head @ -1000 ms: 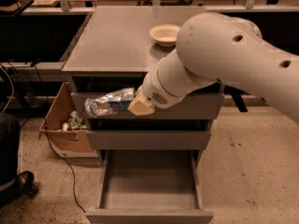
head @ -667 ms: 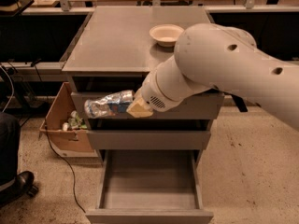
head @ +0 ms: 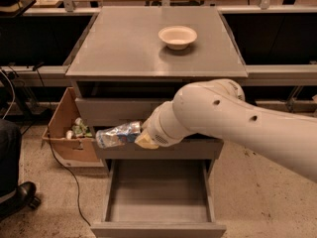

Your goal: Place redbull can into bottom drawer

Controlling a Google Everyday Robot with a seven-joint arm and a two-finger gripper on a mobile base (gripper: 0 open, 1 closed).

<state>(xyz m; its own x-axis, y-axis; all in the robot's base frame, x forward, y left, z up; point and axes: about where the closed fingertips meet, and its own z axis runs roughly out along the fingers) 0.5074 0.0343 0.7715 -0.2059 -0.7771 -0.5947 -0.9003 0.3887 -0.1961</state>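
Note:
The redbull can [head: 117, 134], shiny silver and blue, lies on its side in my gripper [head: 138, 136]. It hangs in front of the middle drawer front, above the left half of the open bottom drawer [head: 158, 209]. The gripper is shut on the can's right end, and the can's free end points left. The bottom drawer is pulled out towards me and its grey interior is bare. My white arm [head: 233, 118] reaches in from the right and hides the right part of the cabinet front.
A white bowl [head: 177, 36] stands on the grey cabinet top [head: 124, 48] just right of the middle. An open cardboard box [head: 69, 133] with small items sits on the floor left of the cabinet. A cable [head: 69, 177] runs across the floor on the left.
My arm and gripper have come down with the can, from the level of the top drawer to the middle drawer front. The bowl and drawer have not moved.

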